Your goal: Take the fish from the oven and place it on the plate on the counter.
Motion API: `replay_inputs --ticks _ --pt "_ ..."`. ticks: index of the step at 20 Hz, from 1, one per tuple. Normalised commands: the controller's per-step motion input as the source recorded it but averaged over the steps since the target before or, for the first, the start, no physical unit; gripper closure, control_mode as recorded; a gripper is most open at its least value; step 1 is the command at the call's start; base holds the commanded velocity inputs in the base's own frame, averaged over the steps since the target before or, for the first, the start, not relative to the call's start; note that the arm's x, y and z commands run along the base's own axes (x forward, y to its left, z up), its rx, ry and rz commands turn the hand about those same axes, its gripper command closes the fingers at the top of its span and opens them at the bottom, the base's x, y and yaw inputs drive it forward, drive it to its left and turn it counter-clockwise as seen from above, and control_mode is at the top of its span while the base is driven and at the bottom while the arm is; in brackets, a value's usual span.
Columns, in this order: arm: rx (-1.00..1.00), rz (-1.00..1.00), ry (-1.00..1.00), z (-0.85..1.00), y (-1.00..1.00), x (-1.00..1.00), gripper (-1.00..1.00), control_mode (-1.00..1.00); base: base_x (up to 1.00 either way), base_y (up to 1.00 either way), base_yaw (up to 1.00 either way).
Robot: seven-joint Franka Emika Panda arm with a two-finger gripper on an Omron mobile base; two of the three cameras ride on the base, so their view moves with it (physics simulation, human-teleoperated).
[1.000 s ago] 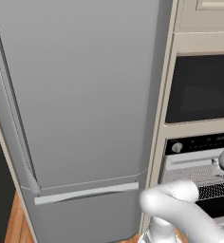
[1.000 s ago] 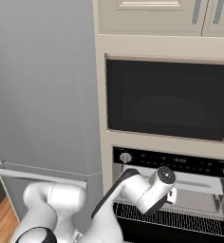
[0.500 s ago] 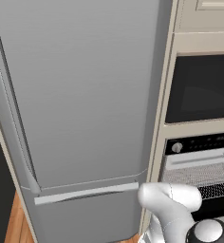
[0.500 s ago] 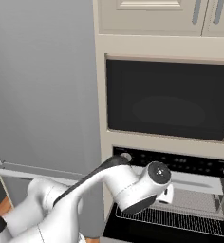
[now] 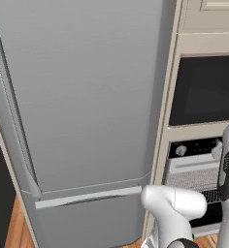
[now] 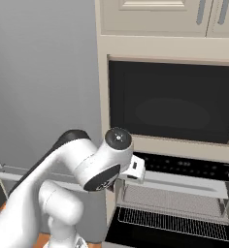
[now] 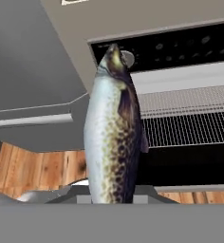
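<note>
The fish point(image 7: 111, 128), silver-bellied with a dark speckled back, stands lengthwise up the middle of the hand view. Its tail end sits low in my gripper point(image 7: 112, 198), which is shut on it; the fingertips show on either side of its body. Behind the fish is the oven point(image 7: 190, 118), open, with its wire racks, black control strip and round silver knob point(image 7: 128, 58). The oven point(image 6: 174, 203) lies to the right of my raised arm in the right base view, and the oven point(image 5: 196, 174) is at the right edge in the left base view. The plate and the counter are out of view.
A tall grey fridge point(image 5: 87, 97) stands left of the oven column, its side point(image 6: 43, 82) close behind my arm. A black-glass appliance point(image 6: 170, 109) sits above the oven, with cream cabinets point(image 6: 155, 14) on top. Wooden floor point(image 7: 38, 166) lies below.
My arm has swung up and to the left, away from the oven opening. The elbow joint now sits higher in the right base view.
</note>
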Motion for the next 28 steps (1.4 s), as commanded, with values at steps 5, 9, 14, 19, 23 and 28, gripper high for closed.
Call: replay_inputs --ticks 5,9,14,19,23,28 --pt "0.0 0.0 0.01 0.83 1.0 0.1 1.0 -1.0 0.0 0.0 0.0" --pt "0.0 0.0 0.0 0.54 0.99 0.0 1.0 -1.0 0.0 0.0 0.0" --pt "0.0 0.0 0.0 0.19 0.68 -0.11 1.0 -1.0 0.0 0.0 0.0" --pt "0.0 0.01 0.0 0.0 0.07 0.0 1.0 -1.0 0.0 0.0 0.0" --pt "0.0 0.0 0.0 0.0 0.0 0.0 1.0 -1.0 0.0 0.0 0.0" --pt "0.0 0.0 0.0 -0.01 0.01 0.0 1.0 -1.0 0.0 0.0 0.0"
